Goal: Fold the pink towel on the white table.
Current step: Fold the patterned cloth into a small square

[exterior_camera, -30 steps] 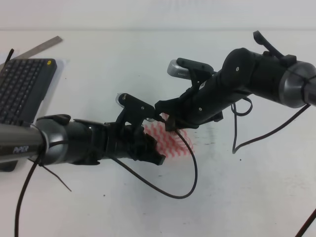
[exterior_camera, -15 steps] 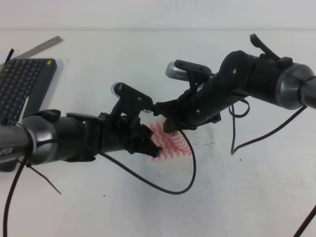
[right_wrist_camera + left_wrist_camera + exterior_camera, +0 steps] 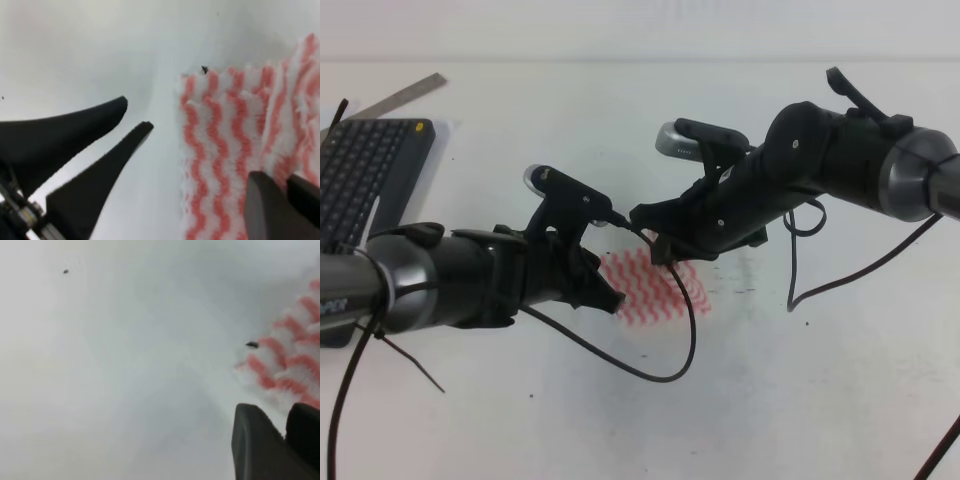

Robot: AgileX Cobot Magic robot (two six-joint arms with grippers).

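Observation:
The pink towel (image 3: 655, 290) lies flat on the white table (image 3: 820, 400), its wavy stripes filling the right of the right wrist view (image 3: 225, 150). My left gripper (image 3: 616, 300) is just off the towel's left edge, fingers nearly together and holding nothing; its two tapered fingers (image 3: 100, 120) point at that edge. In the left wrist view the towel corner (image 3: 285, 360) sits beside the left gripper (image 3: 286, 440). My right gripper (image 3: 660, 252) hangs over the towel's far edge, shut (image 3: 289, 200), low over a raised ridge of cloth. Whether it pinches cloth is hidden.
A dark keyboard (image 3: 365, 175) and a metal ruler (image 3: 400, 97) sit at the far left. Black cables loop over the table below the towel (image 3: 660, 365) and right of the right arm (image 3: 800, 280). A small dark speck (image 3: 204, 69) marks the towel's corner.
My left gripper has drawn back leftward off the towel, uncovering more of the striped cloth. The right arm has barely moved.

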